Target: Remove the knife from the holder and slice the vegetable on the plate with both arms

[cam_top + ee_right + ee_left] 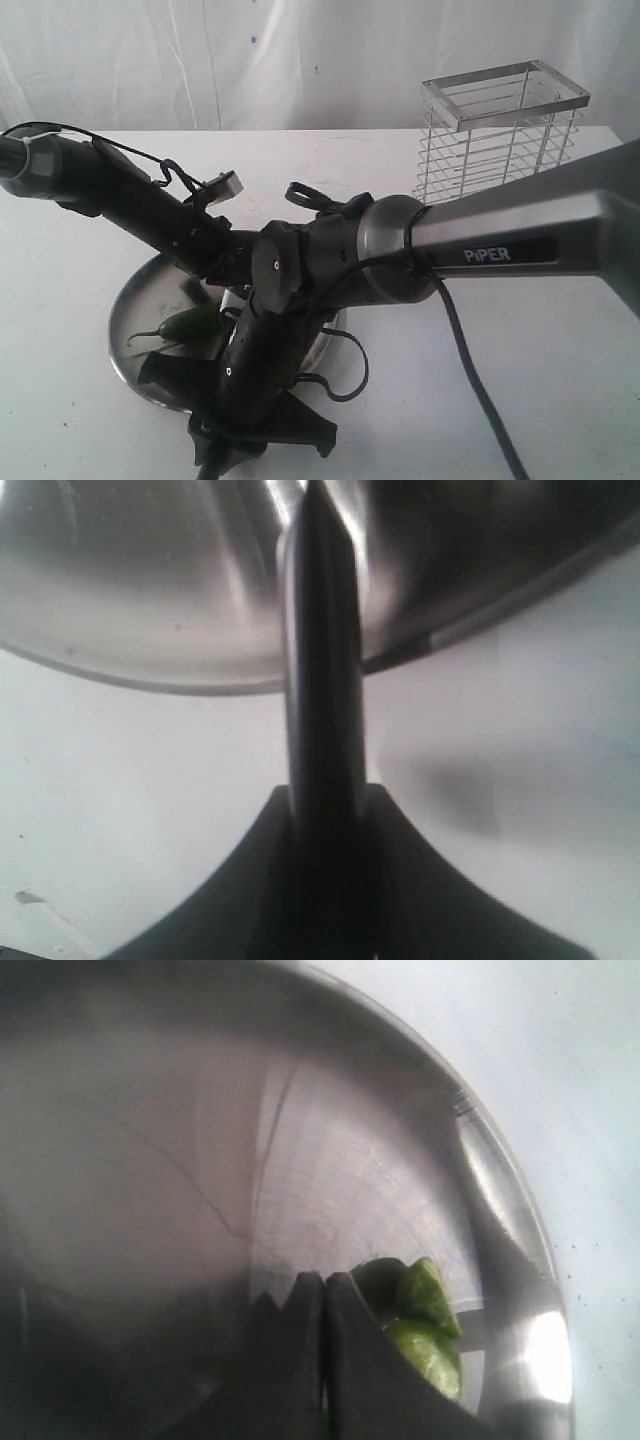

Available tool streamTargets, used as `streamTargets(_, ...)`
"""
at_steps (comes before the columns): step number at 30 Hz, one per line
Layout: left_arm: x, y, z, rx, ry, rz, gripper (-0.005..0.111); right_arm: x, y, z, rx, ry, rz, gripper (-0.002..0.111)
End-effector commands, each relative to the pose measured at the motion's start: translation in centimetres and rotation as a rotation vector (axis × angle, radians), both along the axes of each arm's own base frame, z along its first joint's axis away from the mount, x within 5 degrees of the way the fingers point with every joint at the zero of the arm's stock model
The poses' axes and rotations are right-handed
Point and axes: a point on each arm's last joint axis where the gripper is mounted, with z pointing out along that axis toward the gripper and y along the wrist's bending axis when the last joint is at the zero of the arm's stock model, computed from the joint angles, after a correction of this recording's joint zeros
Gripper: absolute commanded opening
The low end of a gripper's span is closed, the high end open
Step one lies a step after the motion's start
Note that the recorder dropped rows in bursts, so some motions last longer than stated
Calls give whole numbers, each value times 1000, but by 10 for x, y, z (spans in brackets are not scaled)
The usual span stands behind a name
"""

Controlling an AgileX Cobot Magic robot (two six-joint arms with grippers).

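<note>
The left wrist view looks right down at the left gripper [323,1282]. Its two dark fingers are pressed together with nothing between them. The vegetable [425,1310], a shiny green chilli, lies just beside the fingers on one side, down on the plate [350,1160]. Part of it hides behind a finger, so I cannot tell if they touch. It looks like more than one green lump, but I cannot tell if it is cut. The right wrist view shows something else. The right gripper [325,795] is closed narrow on the knife [322,630]. The long dark knife sticks straight out from between the fingers and its point reaches over the rim of the plate, while the gripper itself is out over the white surface [560,360]. No chilli shows in this view. Only the outside view shows the whole scene. There the left arm [130,205] comes down to the plate, but its gripper is hidden behind the right arm [500,240], the one with the grey tube, which crosses in front. That arm bends down to the near edge of the plate. The chilli peeks out beside it with its thin stem pointing away. The holder [500,130], a tall wire basket, stands far from both grippers, at the back of the surface.
</note>
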Motion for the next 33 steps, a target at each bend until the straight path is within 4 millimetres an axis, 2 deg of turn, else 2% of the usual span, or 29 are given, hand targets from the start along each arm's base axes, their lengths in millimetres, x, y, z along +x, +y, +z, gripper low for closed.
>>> streamTargets(1,5,2,29,-48,-62,5,0,1,-1,12,17,-50,21,0)
streamTargets(5,9,19,64,-67,-125,88,0,0,-4,17,7,-72,47,0)
streamTargets(10,7,51,104,-80,-175,201,0,0,-8,25,20,-97,141,0)
streamTargets(14,-6,81,139,-84,-243,283,0,20,-27,29,18,-104,143,0)
streamTargets(17,-21,98,157,-72,-282,323,0,38,-41,29,28,-118,93,0)
streamTargets(20,-38,108,169,-54,-313,334,0,46,-45,31,74,-149,125,0)
streamTargets(23,-54,110,175,-37,-330,321,0,52,-46,33,112,-196,156,0)
streamTargets(29,-77,108,168,-11,-310,311,0,59,-46,29,130,-249,150,0)
streamTargets(33,-82,108,160,-16,-294,349,0,59,-42,12,143,-210,162,5)
